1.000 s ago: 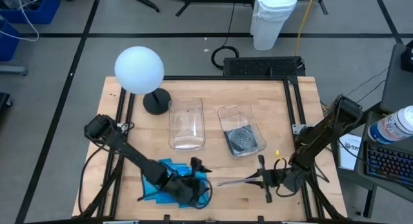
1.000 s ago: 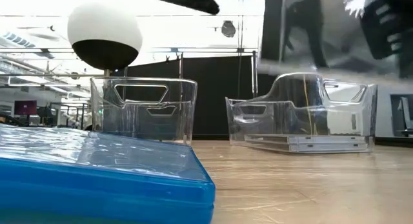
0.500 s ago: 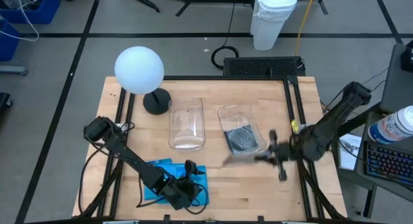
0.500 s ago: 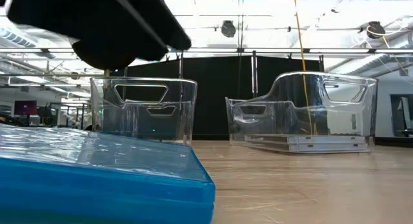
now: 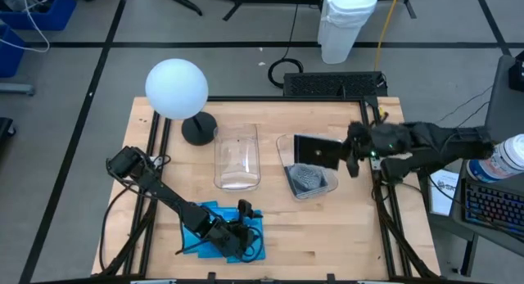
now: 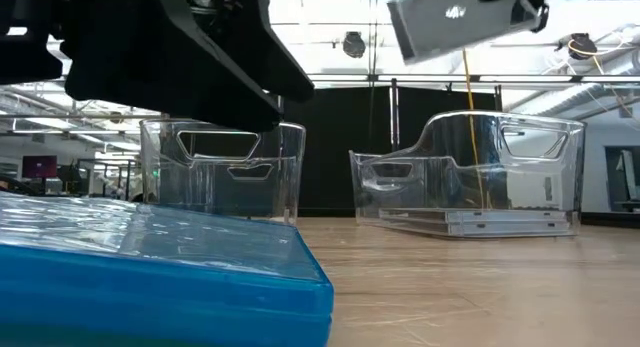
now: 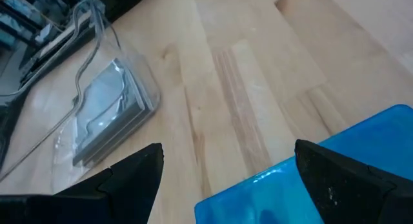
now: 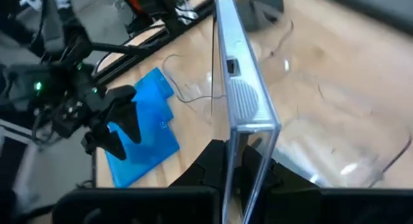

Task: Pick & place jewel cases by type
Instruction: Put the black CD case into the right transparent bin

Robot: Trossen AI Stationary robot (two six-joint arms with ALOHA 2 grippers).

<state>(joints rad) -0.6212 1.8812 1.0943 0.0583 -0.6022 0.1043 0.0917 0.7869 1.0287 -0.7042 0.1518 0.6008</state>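
Several bright blue jewel cases (image 5: 214, 232) lie stacked at the table's near edge; they also fill the low view's foreground (image 6: 150, 272). My left gripper (image 5: 246, 212) hovers open just above them, a finger on each side of a blue corner (image 7: 310, 185). My right gripper (image 5: 352, 150) is shut on a clear jewel case with a dark insert (image 5: 315, 151), high over the right clear bin (image 5: 326, 182). That bin holds clear patterned cases (image 7: 106, 124). The left clear bin (image 5: 237, 157) stands beside it. My right gripper pinches the clear case between its two fingers at one edge (image 8: 240, 139), the edge toward the table's right. The fingers reach in about level from the right side. The case is lifted clear and tilted (image 6: 455, 17), above the right bin.
A white globe lamp (image 5: 176, 87) on a black base (image 5: 199, 128) stands at the far left of the table. Black frame rails (image 5: 372, 112) run along the table's sides. Bare wood (image 5: 327, 235) lies between the blue stack and the table's right edge.
My right gripper has carried the clear case up from the table's near part toward the far edge, and it is now over the right bin; the case has tipped from upright to tilted. My left gripper has come down toward the blue stack.
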